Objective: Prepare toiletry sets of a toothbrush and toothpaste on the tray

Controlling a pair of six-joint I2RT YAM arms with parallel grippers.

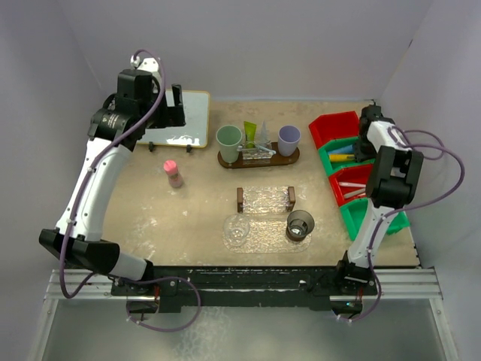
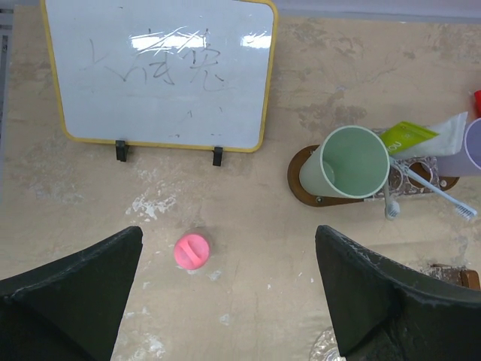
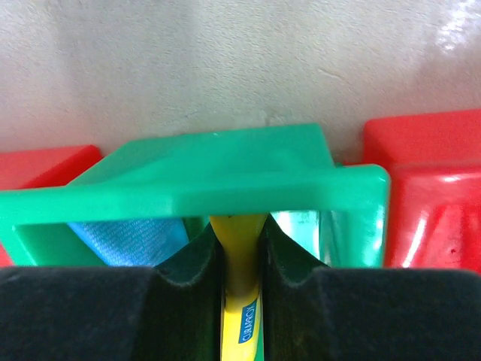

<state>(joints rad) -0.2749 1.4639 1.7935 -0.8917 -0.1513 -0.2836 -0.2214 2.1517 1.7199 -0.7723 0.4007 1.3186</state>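
The right gripper (image 3: 240, 280) pinched narrow on a slim yellow plastic tube (image 3: 240, 320), apparently toothpaste, inside a green plastic bin (image 3: 225, 177) between red bins (image 3: 436, 188), left gripper (image 2: 229, 241) spread wide over a pink-capped little bottle (image 2: 194, 250) on the beige table (image 2: 338, 75)

From where I stand, the left arm (image 1: 94, 177) climbs from its base at the near left corner and slants up and away to a raised elbow. Its wrist is turned inward. The left gripper (image 2: 228, 233) is held high and tilts well off straight down, its two dark fingers (image 2: 71, 297) spread wide with nothing between them. The right arm (image 1: 373, 226) stands steeply from its base at the near right, folds at a high joint and reaches on toward the far right side. The right gripper (image 3: 240, 252) sits low and angled downward, its padded jaws pinched tight on a thin yellow tube (image 3: 239, 289).
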